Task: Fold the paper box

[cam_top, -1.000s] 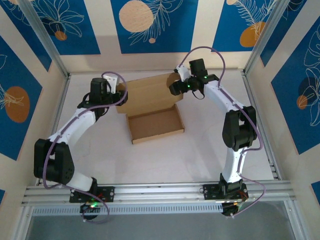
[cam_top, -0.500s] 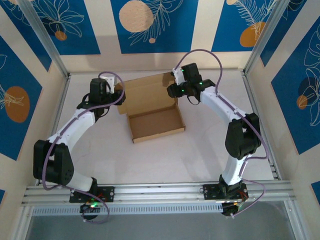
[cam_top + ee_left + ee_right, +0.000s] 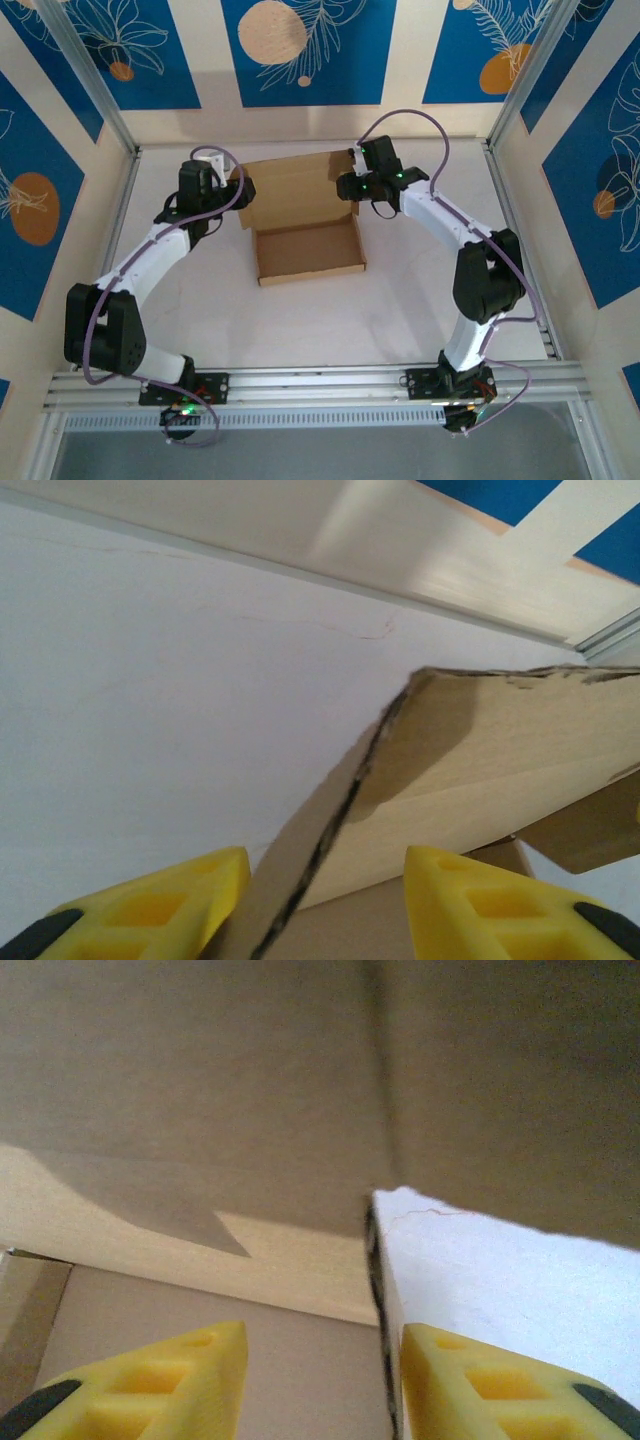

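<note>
You are drawing the left gripper [image 3: 238, 190] and right gripper [image 3: 347, 186], jaws apart, inward astride the plain brown cardboard box [image 3: 310, 250]'s far lid, readying its fold.

- The left arm [image 3: 150, 255] reaches forward with its elbow out to the left. The left gripper [image 3: 228, 192] points inward to the right, yellow fingers [image 3: 180, 900] parted.
- The right arm [image 3: 445, 210] mirrors it with its elbow out to the right. The right gripper [image 3: 350, 186] points inward to the left, fingers [image 3: 170, 1380] parted.
</note>
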`<state>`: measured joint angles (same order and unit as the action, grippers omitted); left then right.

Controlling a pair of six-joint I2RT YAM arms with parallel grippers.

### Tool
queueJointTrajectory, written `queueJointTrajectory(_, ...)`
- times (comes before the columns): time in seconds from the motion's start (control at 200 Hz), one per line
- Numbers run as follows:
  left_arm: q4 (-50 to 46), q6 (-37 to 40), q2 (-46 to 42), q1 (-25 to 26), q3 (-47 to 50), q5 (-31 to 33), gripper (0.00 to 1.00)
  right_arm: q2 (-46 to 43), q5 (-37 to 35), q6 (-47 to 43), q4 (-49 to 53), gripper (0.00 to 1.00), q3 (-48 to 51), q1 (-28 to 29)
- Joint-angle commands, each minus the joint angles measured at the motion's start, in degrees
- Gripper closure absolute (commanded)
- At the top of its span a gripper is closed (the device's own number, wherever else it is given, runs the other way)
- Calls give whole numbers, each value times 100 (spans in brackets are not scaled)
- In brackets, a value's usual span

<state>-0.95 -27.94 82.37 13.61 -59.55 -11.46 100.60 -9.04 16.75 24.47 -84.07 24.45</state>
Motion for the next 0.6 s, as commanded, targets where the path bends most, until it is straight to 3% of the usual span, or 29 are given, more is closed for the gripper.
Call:
queueJointTrajectory(0.0,59,-379,-138,122,136,-329,52,-268,177,477,-129,58,93,117)
queueJointTrajectory(0.29,542,-845,-146,265,471,-350,50,-395,159,761,-498,62,374,432)
queueJointTrajectory(0.595,1079,-1131,-594,457,1169,-205,54,-1171,-164,794,-1656,65,1868,595)
